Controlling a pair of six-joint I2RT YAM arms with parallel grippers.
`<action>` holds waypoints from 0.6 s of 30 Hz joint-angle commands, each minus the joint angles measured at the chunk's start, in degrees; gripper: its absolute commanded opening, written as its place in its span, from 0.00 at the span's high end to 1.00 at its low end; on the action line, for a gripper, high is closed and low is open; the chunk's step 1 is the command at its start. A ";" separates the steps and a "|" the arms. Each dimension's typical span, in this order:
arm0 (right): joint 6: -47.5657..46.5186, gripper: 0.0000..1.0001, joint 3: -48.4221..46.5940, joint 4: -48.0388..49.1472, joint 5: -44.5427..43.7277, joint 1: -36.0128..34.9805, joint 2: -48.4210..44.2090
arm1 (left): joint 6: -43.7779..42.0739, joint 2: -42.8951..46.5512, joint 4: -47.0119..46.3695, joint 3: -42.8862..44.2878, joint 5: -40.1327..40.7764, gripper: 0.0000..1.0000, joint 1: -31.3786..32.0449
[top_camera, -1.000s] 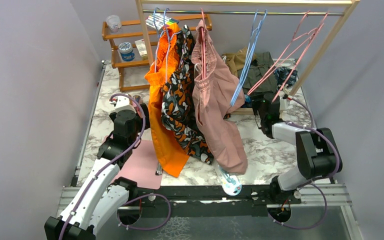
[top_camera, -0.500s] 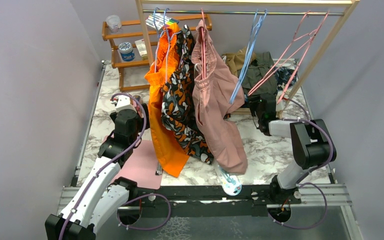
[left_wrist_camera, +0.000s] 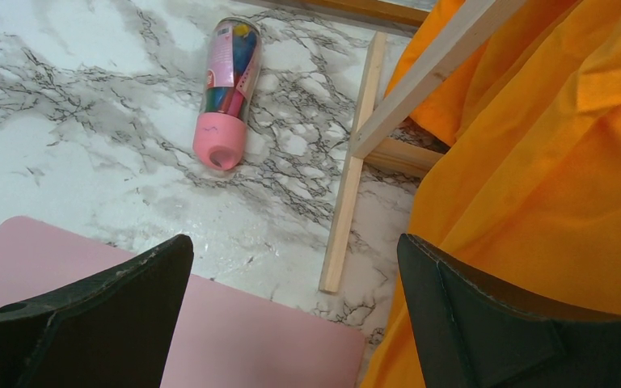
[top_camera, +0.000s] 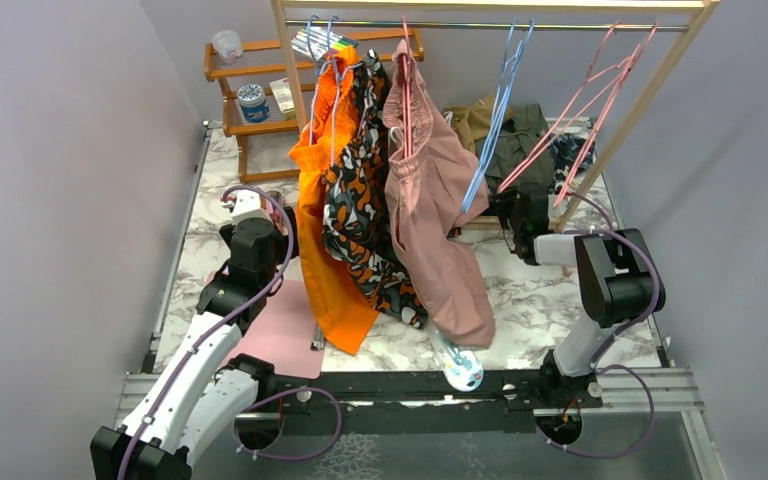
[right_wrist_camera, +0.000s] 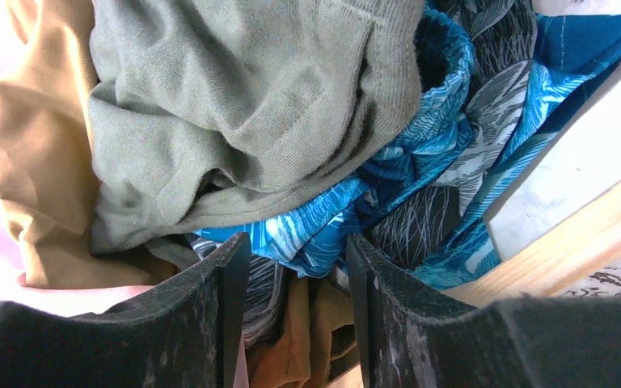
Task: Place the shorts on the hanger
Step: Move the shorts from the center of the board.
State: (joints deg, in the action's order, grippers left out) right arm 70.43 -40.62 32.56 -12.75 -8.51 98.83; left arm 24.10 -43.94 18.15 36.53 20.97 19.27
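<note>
The teal-blue leaf-print shorts (right_wrist_camera: 420, 178) lie crumpled in a clothes pile at the back right of the table (top_camera: 571, 150), partly under an olive garment. My right gripper (right_wrist_camera: 297, 242) is pushed into that pile. Its jaws stand part open, with a fold of the blue fabric between the fingertips. The hanger (top_camera: 580, 110), thin and pink, hangs bare and tilted on the rail at the right. My left gripper (left_wrist_camera: 295, 242) hovers wide open over the pink mat at the left, holding nothing, beside the hanging orange garment.
An olive garment (right_wrist_camera: 234, 105) and a tan one (right_wrist_camera: 40, 162) cover the pile. Orange (top_camera: 322, 190), orange-black (top_camera: 360, 200) and dusty-pink (top_camera: 435, 200) clothes hang from the rail, with light blue hangers (top_camera: 495, 110) beside them. A pink bottle (left_wrist_camera: 226, 89), the wooden rack foot (left_wrist_camera: 354, 178) and a shelf (top_camera: 260, 90) stand left.
My right arm has moved further down into the clothes pile, and its jaws have narrowed around the blue fabric. The left arm has not moved.
</note>
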 commanded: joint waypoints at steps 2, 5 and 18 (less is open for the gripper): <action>-1.11 0.52 -1.01 0.16 -0.47 0.26 1.96 | -0.72 0.13 -0.12 -0.32 1.42 0.01 0.37; -1.19 0.59 -0.70 0.61 -0.60 0.25 2.25 | -0.72 0.16 0.03 -0.38 1.44 0.01 0.36; -3.05 0.99 1.21 6.40 2.85 0.25 -2.25 | -0.65 0.41 0.08 -0.32 1.83 0.01 0.40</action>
State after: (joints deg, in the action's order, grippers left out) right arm 68.82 -40.29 34.92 -11.75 -8.51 99.77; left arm 24.10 -43.94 18.55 36.53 21.23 19.27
